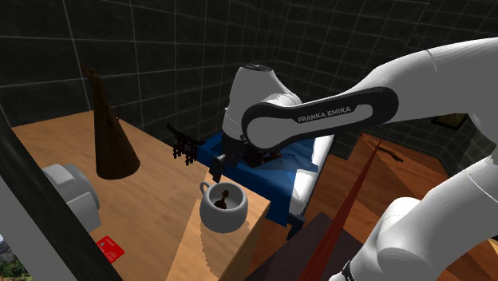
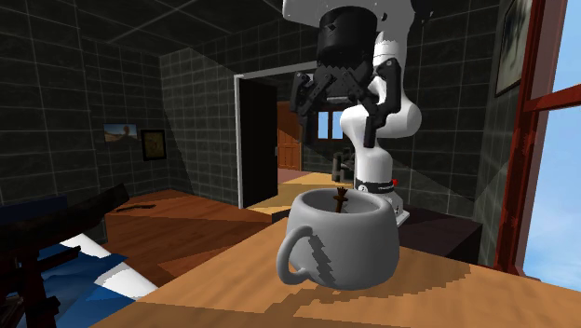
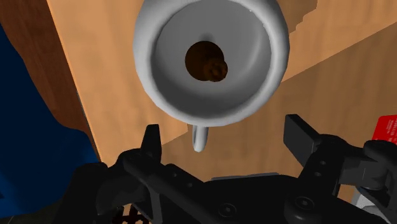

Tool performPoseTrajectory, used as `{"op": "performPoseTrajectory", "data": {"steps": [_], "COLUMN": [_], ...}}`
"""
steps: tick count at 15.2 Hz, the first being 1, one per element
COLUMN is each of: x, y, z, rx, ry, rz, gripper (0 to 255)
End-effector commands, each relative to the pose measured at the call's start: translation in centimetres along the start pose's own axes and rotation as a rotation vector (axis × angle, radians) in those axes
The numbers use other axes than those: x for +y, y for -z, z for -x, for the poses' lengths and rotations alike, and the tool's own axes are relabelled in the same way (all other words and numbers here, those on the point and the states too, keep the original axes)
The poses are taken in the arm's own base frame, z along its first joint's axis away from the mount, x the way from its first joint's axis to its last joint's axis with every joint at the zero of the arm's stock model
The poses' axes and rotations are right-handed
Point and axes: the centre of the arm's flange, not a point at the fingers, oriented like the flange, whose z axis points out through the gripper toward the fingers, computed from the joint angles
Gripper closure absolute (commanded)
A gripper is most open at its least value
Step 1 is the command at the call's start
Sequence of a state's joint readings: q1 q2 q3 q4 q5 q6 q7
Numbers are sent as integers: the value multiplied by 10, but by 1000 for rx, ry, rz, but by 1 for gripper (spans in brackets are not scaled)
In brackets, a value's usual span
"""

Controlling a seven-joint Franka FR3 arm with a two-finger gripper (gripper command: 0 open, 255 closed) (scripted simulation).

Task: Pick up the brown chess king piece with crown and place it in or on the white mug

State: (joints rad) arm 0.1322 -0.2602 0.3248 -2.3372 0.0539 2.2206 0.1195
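Brown and small, the chess king (image 3: 207, 62) stands inside the white mug (image 3: 254, 95), its top poking just above the rim. It is straight below the gripper (image 3: 224, 133) and clear of it. The jaws are spread wide, holding nothing. Smooth and round, the mug has a looped handle and sits on a wooden table (image 3: 89, 57). The white arm bends over, its hand pointing straight down.

Dark tiled walls (image 2: 74, 93), wooden floor (image 2: 191, 224), open doorway (image 2: 272, 140)
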Motion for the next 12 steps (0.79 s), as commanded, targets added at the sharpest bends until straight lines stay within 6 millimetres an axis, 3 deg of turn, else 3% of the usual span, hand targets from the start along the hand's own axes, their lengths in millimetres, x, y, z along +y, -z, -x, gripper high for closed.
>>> {"op": "performPoseTrajectory", "data": {"steps": [1, 5, 12], "x": [0, 0, 0], "y": [0, 50, 50], "z": [0, 0, 0], "rx": [0, 0, 0], "ry": [0, 0, 0], "rz": [0, 0, 0], "gripper": [0, 0, 0]}}
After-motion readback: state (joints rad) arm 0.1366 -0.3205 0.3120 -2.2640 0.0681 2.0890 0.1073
